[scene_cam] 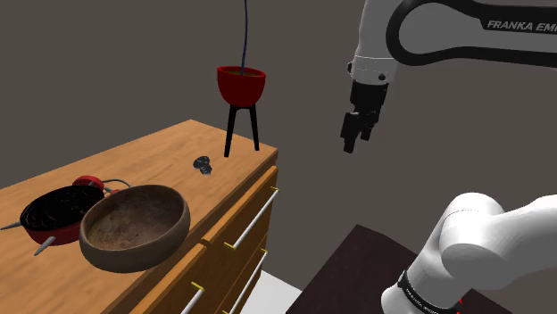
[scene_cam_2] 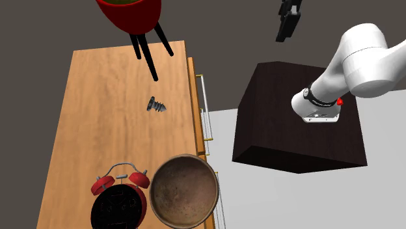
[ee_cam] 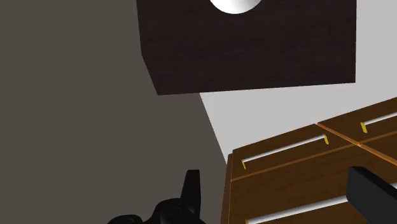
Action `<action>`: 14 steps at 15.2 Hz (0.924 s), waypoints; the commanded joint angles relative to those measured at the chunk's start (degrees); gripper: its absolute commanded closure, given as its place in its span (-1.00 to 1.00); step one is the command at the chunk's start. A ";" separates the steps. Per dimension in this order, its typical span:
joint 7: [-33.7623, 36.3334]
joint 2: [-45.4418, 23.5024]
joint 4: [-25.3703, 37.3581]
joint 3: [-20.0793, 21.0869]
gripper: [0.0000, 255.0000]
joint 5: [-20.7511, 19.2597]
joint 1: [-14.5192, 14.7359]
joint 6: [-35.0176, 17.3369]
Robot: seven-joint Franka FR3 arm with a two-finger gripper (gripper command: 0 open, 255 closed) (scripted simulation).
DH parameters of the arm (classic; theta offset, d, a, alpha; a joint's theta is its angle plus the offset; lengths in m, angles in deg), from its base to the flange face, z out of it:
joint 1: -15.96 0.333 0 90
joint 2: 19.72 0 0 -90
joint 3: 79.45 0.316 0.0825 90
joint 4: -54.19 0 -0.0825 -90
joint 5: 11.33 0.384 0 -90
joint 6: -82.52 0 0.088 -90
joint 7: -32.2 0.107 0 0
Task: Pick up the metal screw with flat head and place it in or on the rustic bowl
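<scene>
- Dark flat-headed screw (scene_cam: pixel 203 164) (scene_cam_2: pixel 157 105) lies on its side on the wooden dresser (scene_cam: pixel 161 147) top, just beside the black legs of a red pot (scene_cam: pixel 241 83).
- Brown rustic bowl (scene_cam: pixel 134 227) (scene_cam_2: pixel 184 190) sits well apart from it at the other end, touching a red alarm clock (scene_cam: pixel 54 214).
- Gripper (scene_cam: pixel 355 138) (ee_cam: pixel 272 172) hangs in the air off the dresser's drawer side, fingers spread, nothing between them.
- Dark stand (scene_cam_2: pixel 299 123) sits on the floor near the dresser.
</scene>
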 commanded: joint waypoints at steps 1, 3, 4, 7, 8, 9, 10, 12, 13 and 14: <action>0.00 0.00 0.00 0.00 -1.00 0.00 0.00 0.00; 2.25 -3.59 1.24 1.64 -1.00 1.04 0.26 -2.26; 3.36 -5.44 1.97 2.45 -1.00 1.48 0.36 -3.35; 6.66 -11.20 4.63 4.79 -1.00 2.45 0.60 -6.37; 7.76 -13.19 5.67 5.53 -1.00 2.66 0.66 -7.29; 8.86 -15.20 6.78 6.27 -1.00 2.81 0.71 -8.16; 9.96 -17.24 7.96 6.99 -1.00 2.89 0.75 -8.98; 12.17 -21.39 10.55 8.36 -1.00 2.87 0.83 -10.46; 13.28 -23.50 11.96 9.03 -1.00 2.76 0.86 -11.12; 14.40 -25.64 13.44 9.67 -1.00 2.59 0.91 -11.72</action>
